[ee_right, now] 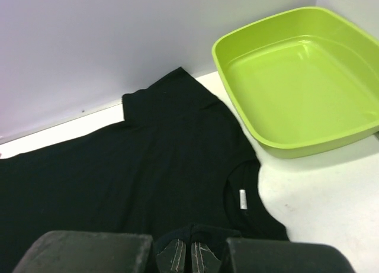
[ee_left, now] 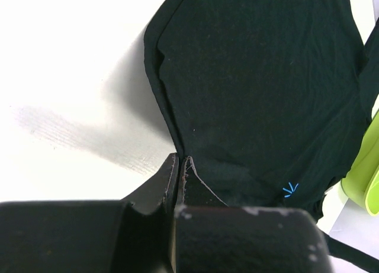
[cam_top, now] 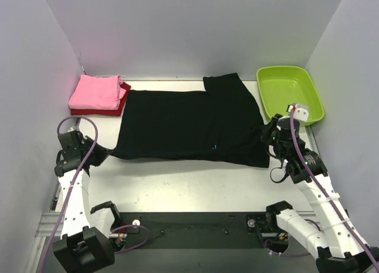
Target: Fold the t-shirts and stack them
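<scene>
One black t-shirt [cam_top: 189, 128] across white table [cam_top: 195, 181], walls [cam_top: 177, 30] apparently on three sides

We see a white table [cam_top: 195, 187] boxed by plain pale walls [cam_top: 189, 30] left, far and right. Dark strip [cam_top: 195, 230] along its near edge. Lime tub [cam_top: 290, 92] in far right corner. Even light, soft shadows.

The dark red shirt [cam_top: 121, 106] lies mostly hidden under the pink shirt [cam_top: 95, 92]. From above, the blue mark [cam_top: 215, 147] on the black shirt [cam_top: 189, 125] is only a speck. The left wrist view crops the green tub [ee_left: 362, 178].
</scene>
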`<state>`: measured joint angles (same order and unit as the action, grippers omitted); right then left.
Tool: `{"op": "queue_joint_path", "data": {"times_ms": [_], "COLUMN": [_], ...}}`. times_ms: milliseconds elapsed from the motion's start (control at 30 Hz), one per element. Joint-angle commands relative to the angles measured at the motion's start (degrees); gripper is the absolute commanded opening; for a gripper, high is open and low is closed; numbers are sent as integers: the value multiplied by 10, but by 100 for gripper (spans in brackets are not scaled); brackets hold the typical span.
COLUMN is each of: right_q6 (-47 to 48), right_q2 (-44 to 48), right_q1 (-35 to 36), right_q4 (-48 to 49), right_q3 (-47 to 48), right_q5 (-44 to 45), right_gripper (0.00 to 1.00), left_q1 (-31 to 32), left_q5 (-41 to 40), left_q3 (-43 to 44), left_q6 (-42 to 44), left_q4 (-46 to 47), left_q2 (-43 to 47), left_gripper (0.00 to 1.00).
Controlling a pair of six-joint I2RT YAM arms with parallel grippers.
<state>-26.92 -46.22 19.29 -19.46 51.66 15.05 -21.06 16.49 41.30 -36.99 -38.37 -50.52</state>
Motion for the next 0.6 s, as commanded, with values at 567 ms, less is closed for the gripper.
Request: {"op": "queue_joint_path", "data": {"times_ms": [567], "right_q6": [-24], "right_q2": [-49], "right_q1": [-88], "right_q4": [24], "right_q3": [30], "right_q5": [-137], "right_gripper": [0], "left_q1": [-14], "left_q5": [8], "left_q3": [15], "left_q6": [2], "left_q4": [71], "left_q2": [-40], "left_gripper": [0]}}
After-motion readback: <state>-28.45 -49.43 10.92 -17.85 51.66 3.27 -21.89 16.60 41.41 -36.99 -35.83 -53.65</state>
